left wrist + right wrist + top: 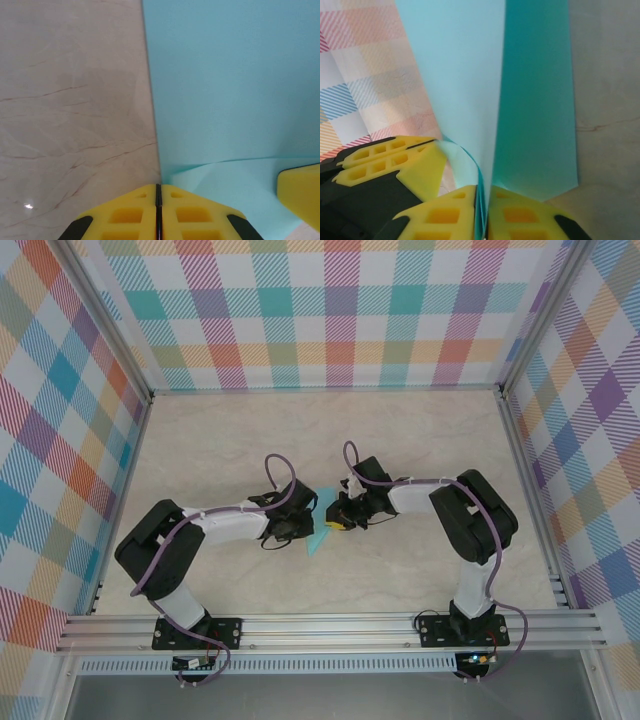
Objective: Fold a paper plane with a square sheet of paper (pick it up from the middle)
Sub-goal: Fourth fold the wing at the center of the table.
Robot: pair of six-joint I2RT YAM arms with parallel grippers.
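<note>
Count: 2 arms, 2 grippers, 1 turquoise sheet. No other loose item on the table.

Square sheet of paper point(320, 538): sat at the centre of the top view, between the 2 wrists, already folded. In the right wrist view it rose as 2 long panels, 1 pale and 1 darker, meeting along a crease.

Left gripper point(157, 192): yellow fingers pressed together, no gap at the seam. The sheet's left edge and a raised fold ran right into the tips, but no paper showed between them.

Right gripper point(484, 194): jaws narrow, clamped on several paper layers that came out between the pads at lower centre of its own view. The left gripper's fingers point(395, 160) lay just beside, at lower left, with a curl of paper reaching them.

Surface: beige marble-patterned table point(220, 440), bare around the arms. Plaid cloth walls point(340, 310) on 3 sides, with metal posts at the corners. An aluminium rail point(330, 625) carried both bases across the bottom of the frame. 2 purple cables point(275, 465) looped over the arms.

Hard to make out: in the top view both wrists covered most of the sheet, leaving 1 small triangle visible. Its full outline and fold count could not be told. Both wrist views cut the paper off at the top edge.
</note>
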